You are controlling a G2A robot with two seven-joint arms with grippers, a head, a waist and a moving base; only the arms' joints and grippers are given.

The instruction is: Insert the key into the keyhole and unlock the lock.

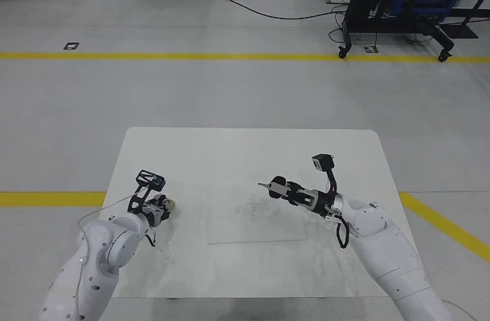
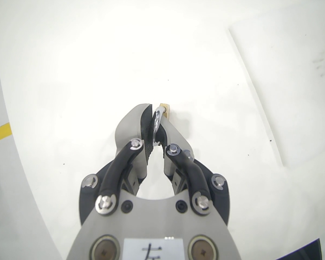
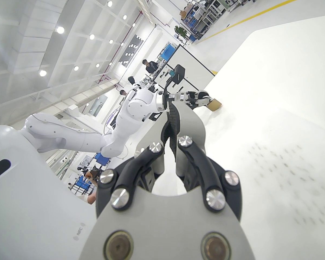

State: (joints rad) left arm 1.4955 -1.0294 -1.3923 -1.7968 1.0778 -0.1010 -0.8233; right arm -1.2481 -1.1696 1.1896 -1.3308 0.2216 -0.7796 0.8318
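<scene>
Evidently small, hard and dense, the brass lock (image 2: pixel 165 108) sits at the tip of the left end effector (image 2: pixel 155 113), which is clamped on its smooth steel loop (image 2: pixel 156 122), low at the left side of the bench (image 1: pixel 253 152). The thin, stiff, slippery key (image 1: pixel 265 186) juts from the closed right end effector (image 1: pixel 279 188), well apart; its flat head looks the surest hold.

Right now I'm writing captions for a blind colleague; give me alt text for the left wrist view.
The left gripper is shut on the silver shackle of a small brass lock, whose body pokes out past the fingertips, over a white table.
</scene>
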